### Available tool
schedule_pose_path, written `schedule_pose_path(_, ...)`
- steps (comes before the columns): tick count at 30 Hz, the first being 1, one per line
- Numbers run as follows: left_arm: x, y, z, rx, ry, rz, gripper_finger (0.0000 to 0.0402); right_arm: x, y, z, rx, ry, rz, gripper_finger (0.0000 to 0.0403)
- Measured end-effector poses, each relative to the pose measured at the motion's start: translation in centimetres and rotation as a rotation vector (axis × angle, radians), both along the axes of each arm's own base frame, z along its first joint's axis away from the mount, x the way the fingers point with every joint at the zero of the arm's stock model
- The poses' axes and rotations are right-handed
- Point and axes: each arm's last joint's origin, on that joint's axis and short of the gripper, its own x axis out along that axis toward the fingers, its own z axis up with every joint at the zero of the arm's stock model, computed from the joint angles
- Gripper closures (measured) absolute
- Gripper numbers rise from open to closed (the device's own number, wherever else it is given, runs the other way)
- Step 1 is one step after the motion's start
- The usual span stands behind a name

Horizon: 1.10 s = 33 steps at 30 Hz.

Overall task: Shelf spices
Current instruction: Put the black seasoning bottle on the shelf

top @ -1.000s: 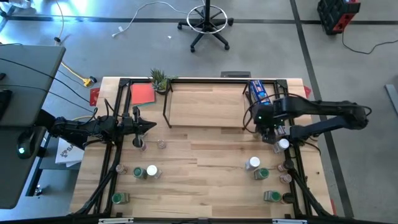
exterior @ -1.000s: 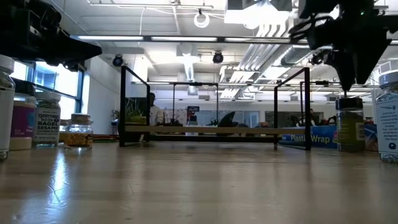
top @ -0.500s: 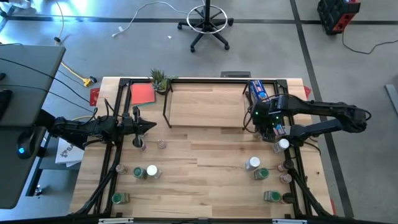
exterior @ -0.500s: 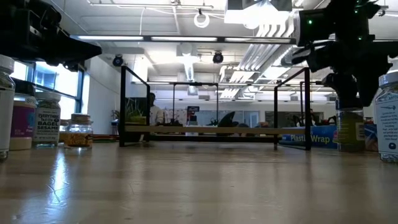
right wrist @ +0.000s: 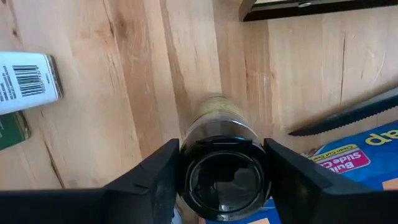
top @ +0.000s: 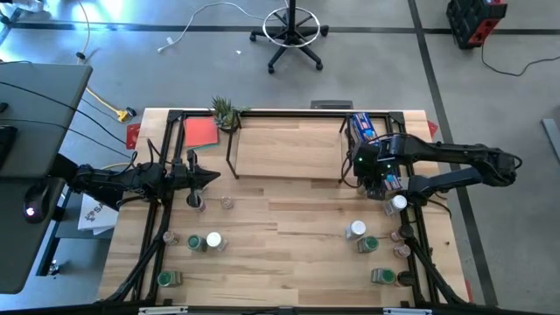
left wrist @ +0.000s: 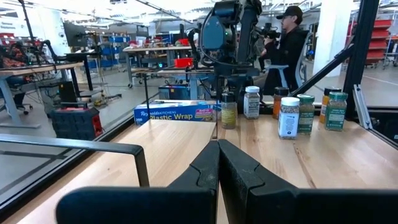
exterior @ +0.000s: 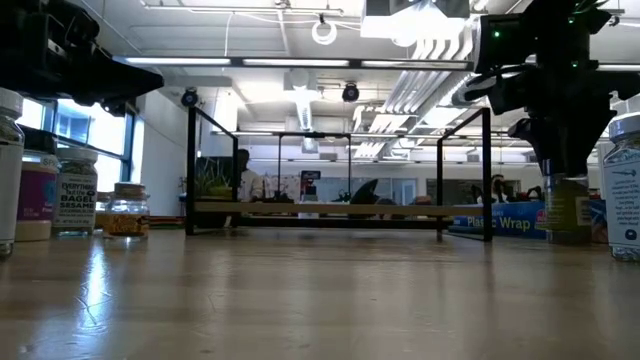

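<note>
Right now the right pincer (top: 377, 179) is down at the far right part of the table (top: 289, 219), just in front of the shelf's right corner, clamped around a black-lidded spice jar (right wrist: 221, 168). From the wrist camera the two dark fingers (right wrist: 149, 171) press on either side of the jar's lid, and the jar stands upright on the wood. In the low view the same jar (exterior: 566, 210) sits under the dark mass of the arm, beside the blue wrap box (exterior: 500, 220).

The left pincer (top: 208, 178) waits over the left side of the table, near the shelf's left leg; its fingers (left wrist: 208, 165) lie pressed together with nothing between them.

The shelf (top: 289, 144) stands at the back middle of the table, a pale wooden board in a thin black frame, and I see no jar on it. The other spices are scattered in two groups: on the left, a small clear jar (top: 227, 202), a white-lidded one (top: 213, 241) and a green-lidded one (top: 164, 279); on the right, a white-lidded jar (top: 356, 230), a green one (top: 371, 244) and another green one (top: 382, 276) near the front edge. A white-capped jar (top: 399, 203) stands just beside the right pincer.

A red card (top: 200, 131) and a little potted plant (top: 225, 112) sit at the back left corner. Beyond the table a person (left wrist: 289, 43) in dark clothes stands in the room.
</note>
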Motion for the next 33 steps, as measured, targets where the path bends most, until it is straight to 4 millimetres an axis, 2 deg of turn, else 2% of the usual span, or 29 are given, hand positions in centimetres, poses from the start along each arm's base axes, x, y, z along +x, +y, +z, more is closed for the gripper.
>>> schedule_pose_path(5, 0.0, 0.0, 0.0, 0.0, 0.0, 0.0, 0.0401, -0.3, 0.0, 0.1, -0.035, 0.04, -0.034, 0.0211)
schedule_pose_path(8, 0.0, 0.0, 0.0, 0.001, 0.0, 0.0, 0.0401, -0.5, 0.0, 1.1, -0.038, 0.077, -0.086, 0.0211)
schedule_pose_path(12, 0.0, 0.0, 0.0, 0.002, 0.0, 0.0, 0.0401, -0.4, 0.1, 4.5, 0.017, 0.072, -0.144, 0.0211)
schedule_pose_path(18, 0.0, 0.0, 0.0, 0.003, 0.0, 0.001, 0.0401, 0.1, 0.7, 10.9, 0.25, 0.023, -0.203, 0.0211)
schedule_pose_path(22, 0.0, 0.0, 0.0, 0.003, 0.0, 0.002, 0.0401, 2.4, 1.2, 15.1, 0.399, -0.137, -0.193, 0.0211)
schedule_pose_path(25, 0.0, 0.0, 0.0, 0.002, -0.001, 0.002, 0.0401, 5.2, 1.3, 17.9, 0.389, -0.208, -0.158, 0.0211)
schedule_pose_path(27, 0.0, 0.0, 0.0, 0.002, -0.001, 0.002, 0.0401, 7.8, 1.1, 19.5, 0.341, -0.253, -0.135, 0.0211)
schedule_pose_path(30, 0.0, 0.0, 0.1, -0.001, -0.006, 0.002, 0.0401, 11.8, 0.4, 21.0, 0.268, -0.317, -0.092, 0.0211)
schedule_pose_path(33, 0.0, 0.0, 0.1, -0.002, -0.007, 0.002, 0.0401, 15.7, -1.2, 20.9, 0.207, -0.348, -0.035, 0.0211)
